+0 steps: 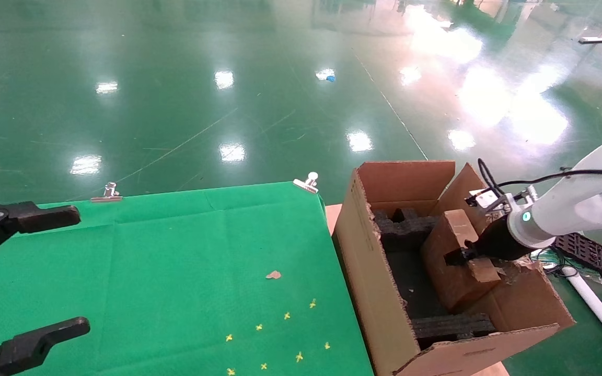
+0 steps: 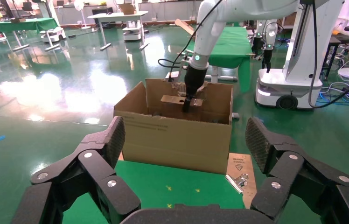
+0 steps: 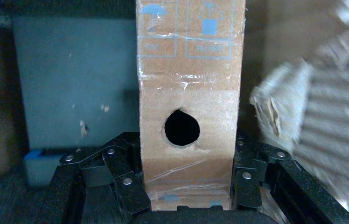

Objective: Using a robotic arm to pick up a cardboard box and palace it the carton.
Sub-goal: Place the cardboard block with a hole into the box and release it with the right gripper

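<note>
The right robotic arm (image 1: 572, 209) reaches into the carton (image 1: 379, 292), which stands just beside the right edge of the table (image 1: 175, 250) with the green cloth. Its jaws are clenched on the cardboard box (image 3: 189, 93), one finger on each broad side, near the end with the round hole. The box is held inside the carton, above the black foam inserts (image 1: 405, 227). The left gripper (image 2: 186, 154) hangs over the left side of the table with its jaws released, holding nothing.
</note>
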